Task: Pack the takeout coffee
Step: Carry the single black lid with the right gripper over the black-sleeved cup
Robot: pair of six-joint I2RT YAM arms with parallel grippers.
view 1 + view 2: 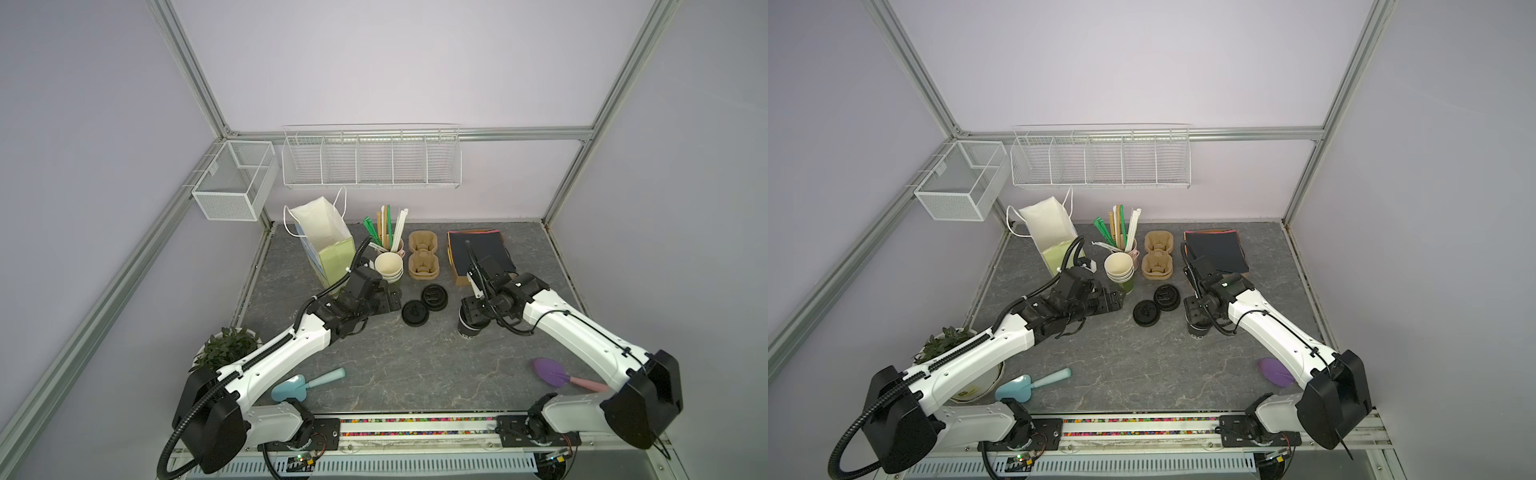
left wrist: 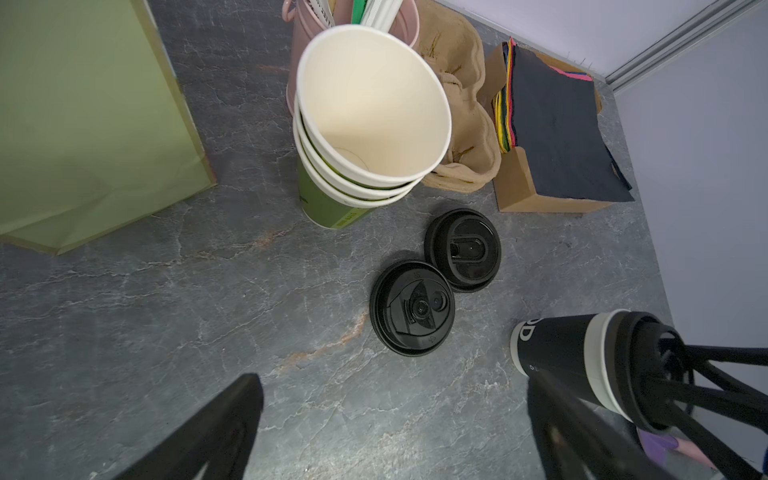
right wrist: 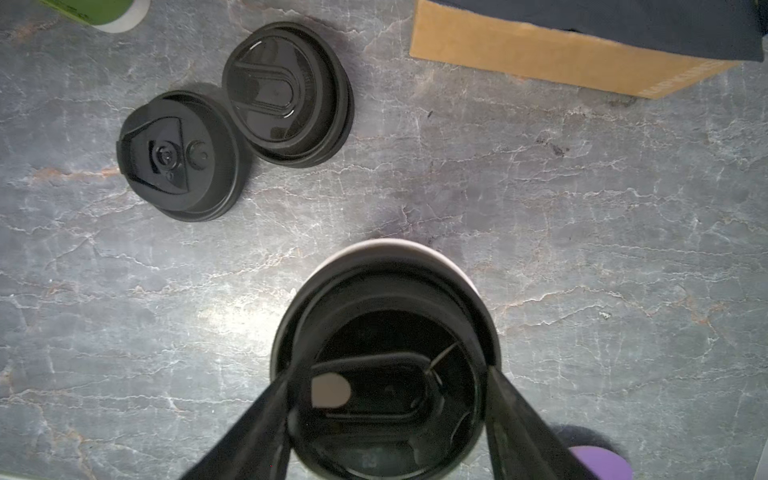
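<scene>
Cup (image 1: 466, 330) gripped; bag (image 1: 328, 249) comes next.
In a top view it stands right of centre under the right gripper (image 1: 473, 316); bag upper left. Left wrist: left gripper (image 2: 395, 415) spread, empty. Right wrist, lower centre: fingers (image 3: 257, 424) pinch the lid (image 3: 374, 299); the next move is probably a level lift toward the bag.

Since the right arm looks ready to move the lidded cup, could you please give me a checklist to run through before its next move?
1. Right gripper on the lidded cup: fingers clamp the lid's two sides: ok.
2. Lid sitting on the cup: ok.
3. Left gripper open and empty: ok.
4. Paper bag upright, mouth open: ok.
5. Straight way to the bag: two loose lids and the cup stack stand between: not ok; probably lift over them.
6. Cup clear of the table: cannot tell.
</scene>
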